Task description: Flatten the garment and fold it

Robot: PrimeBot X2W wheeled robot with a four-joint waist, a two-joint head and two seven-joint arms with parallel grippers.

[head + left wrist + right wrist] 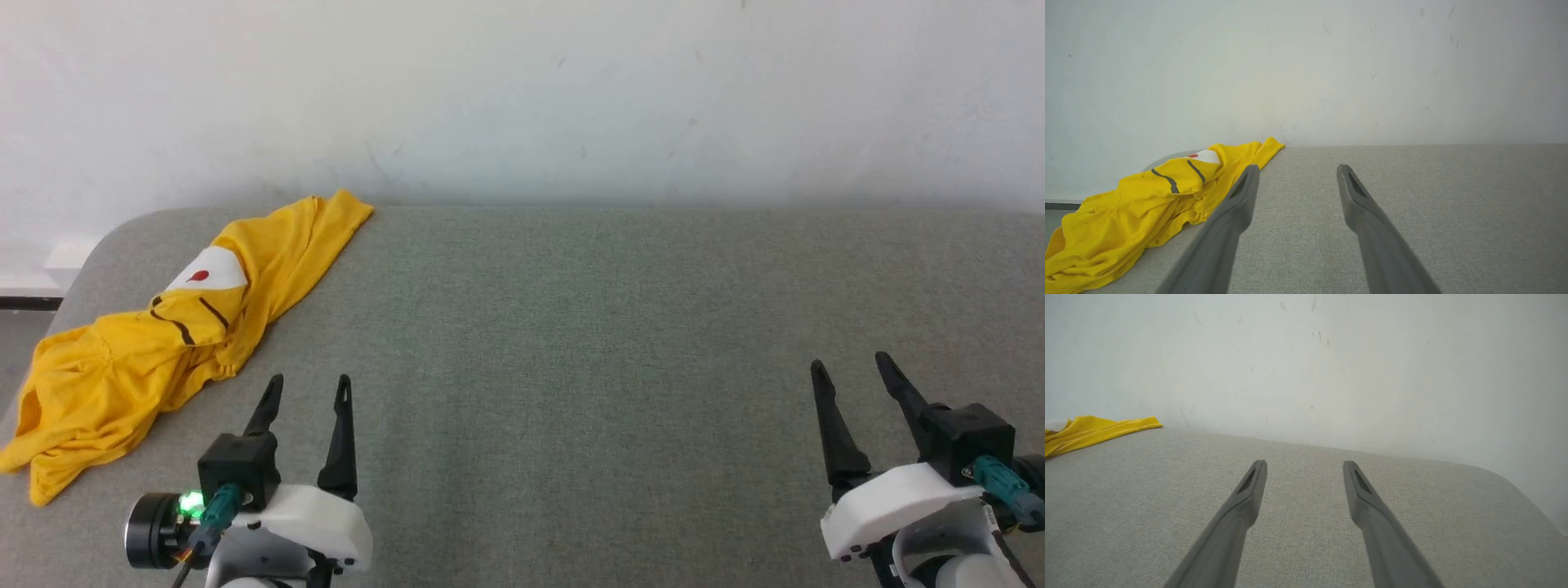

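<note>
The garment [147, 351], a bright yellow T-shirt, lies crumpled in a long heap at the far left of the grey table [612, 327]. A white patch with a red spot and dark curved lines faces up on it. In the left wrist view the garment [1135, 204] lies left of the fingers, and in the right wrist view one end of the garment [1090, 430] shows at the left edge. My left gripper [309, 384] stands open just right of the heap, apart from it, holding nothing. My right gripper [849, 366] is open at the lower right, far from the cloth.
A pale wall [571, 98] runs along the table's back edge. The table's rounded left corner [106, 237] lies beside the garment, with a strip of floor beyond it. Bare grey cloth surface spreads between the two grippers.
</note>
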